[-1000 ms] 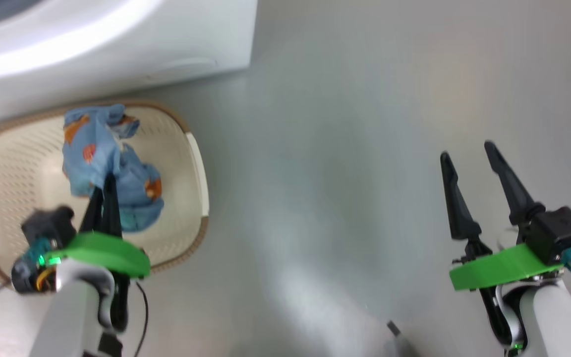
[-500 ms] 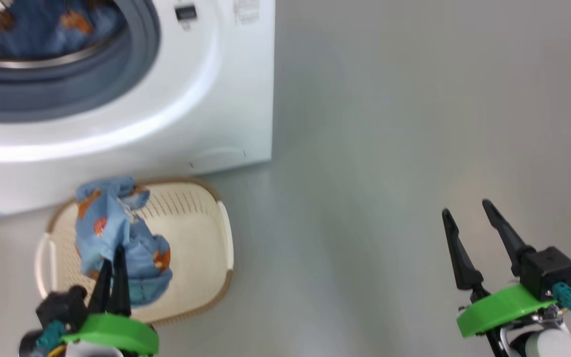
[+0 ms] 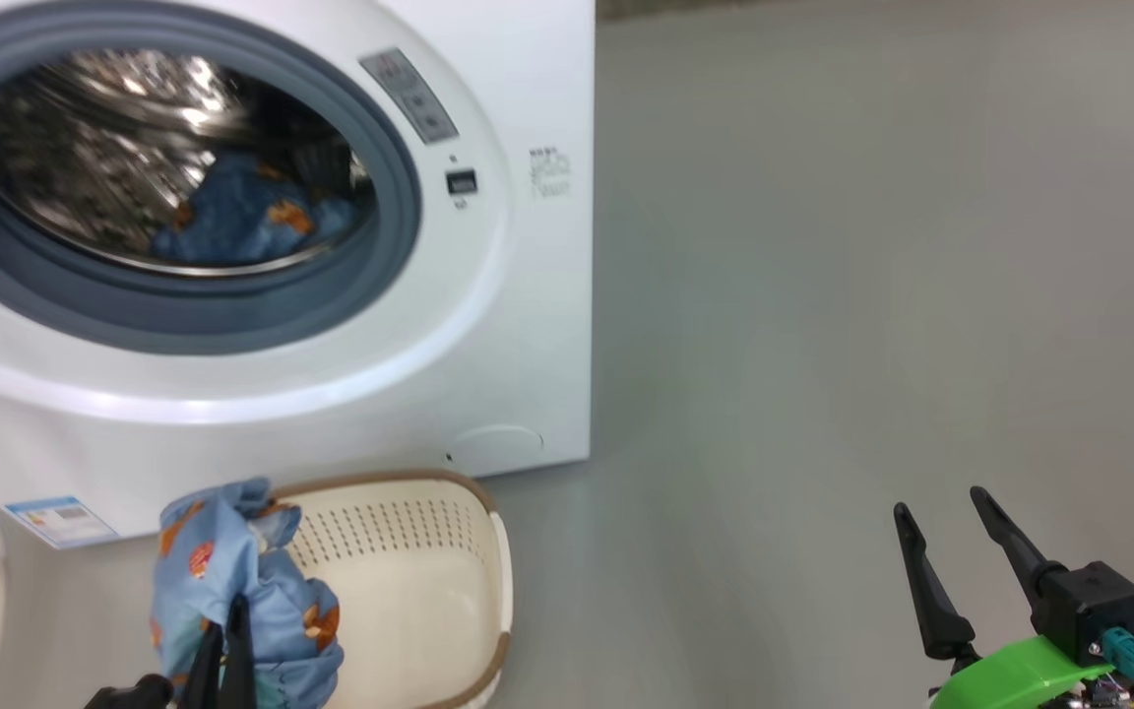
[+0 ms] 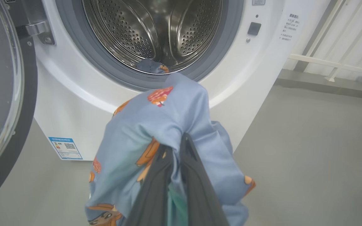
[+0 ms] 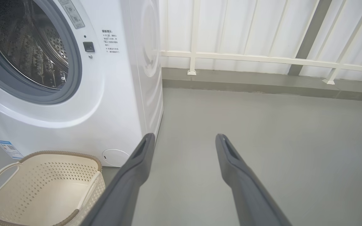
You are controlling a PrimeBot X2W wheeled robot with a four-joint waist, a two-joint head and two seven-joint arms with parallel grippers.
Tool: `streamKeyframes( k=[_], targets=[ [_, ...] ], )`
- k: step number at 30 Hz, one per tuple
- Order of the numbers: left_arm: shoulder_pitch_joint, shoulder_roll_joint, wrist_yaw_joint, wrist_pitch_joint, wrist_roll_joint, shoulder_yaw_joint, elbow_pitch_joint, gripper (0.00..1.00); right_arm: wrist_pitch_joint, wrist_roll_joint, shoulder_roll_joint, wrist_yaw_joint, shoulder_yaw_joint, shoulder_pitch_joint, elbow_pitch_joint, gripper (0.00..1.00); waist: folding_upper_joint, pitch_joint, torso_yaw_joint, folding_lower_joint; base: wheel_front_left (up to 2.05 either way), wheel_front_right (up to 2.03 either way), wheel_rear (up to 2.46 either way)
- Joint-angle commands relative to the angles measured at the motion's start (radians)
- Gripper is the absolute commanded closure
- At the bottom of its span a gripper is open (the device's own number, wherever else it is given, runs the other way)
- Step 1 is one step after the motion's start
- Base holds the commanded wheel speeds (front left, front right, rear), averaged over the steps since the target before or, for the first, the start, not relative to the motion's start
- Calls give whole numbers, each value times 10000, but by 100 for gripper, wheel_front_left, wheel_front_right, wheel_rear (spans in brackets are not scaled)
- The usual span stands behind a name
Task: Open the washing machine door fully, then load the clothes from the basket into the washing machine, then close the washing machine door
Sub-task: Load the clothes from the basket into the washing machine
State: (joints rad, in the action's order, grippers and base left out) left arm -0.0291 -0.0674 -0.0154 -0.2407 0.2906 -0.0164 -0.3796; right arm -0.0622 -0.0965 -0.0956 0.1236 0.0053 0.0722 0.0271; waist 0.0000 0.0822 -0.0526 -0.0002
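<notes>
The washing machine (image 3: 518, 325) stands open, and its door (image 4: 27, 103) is swung out to the left. One light blue printed garment (image 3: 242, 212) lies inside the steel drum (image 4: 156, 31). My left gripper (image 4: 176, 142) is shut on another piece of the clothes (image 4: 162, 116), holding it in the air in front of the drum opening, over the left end of the basket (image 3: 503, 581). In the right wrist view the basket (image 5: 42, 185) has nothing in it. My right gripper (image 3: 938, 504) hangs open over bare floor to the right, holding nothing.
The basket sits on the grey floor against the machine's front, below the round service flap (image 3: 493, 448). A white railing (image 5: 262, 59) and a low kerb run along the wall behind. Open floor stretches to the right of the machine.
The head camera has tilted up, bringing the drum and the garment inside it into view. My left gripper stays shut on the blue garment. My right gripper stays open.
</notes>
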Motion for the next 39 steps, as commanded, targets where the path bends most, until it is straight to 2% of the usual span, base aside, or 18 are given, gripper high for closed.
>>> streamKeyframes(
  k=[1, 14, 27, 39],
  targets=[
    [116, -223, 107, 82, 147, 406, 585, 100, 55, -2, -77, 71, 174, 72, -383, 0, 0, -832, 367, 2, 0, 0, 0],
    [552, -302, 281, 446, 341, 420, 1313, 100, 107, -23, 87, 71, 151, 323, -480, 0, 0, -1032, 623, 2, 0, 0, 0],
    [420, -325, 313, 526, 449, 259, 1404, 100, 134, -73, 82, 71, 167, 323, -476, 0, 0, -903, 683, 2, 0, 0, 0],
    [-636, -468, 241, 707, 723, 280, 1041, 100, 161, -73, 145, 71, 126, -23, -746, 0, 0, 88, 315, 2, 0, 0, 0]
  ],
)
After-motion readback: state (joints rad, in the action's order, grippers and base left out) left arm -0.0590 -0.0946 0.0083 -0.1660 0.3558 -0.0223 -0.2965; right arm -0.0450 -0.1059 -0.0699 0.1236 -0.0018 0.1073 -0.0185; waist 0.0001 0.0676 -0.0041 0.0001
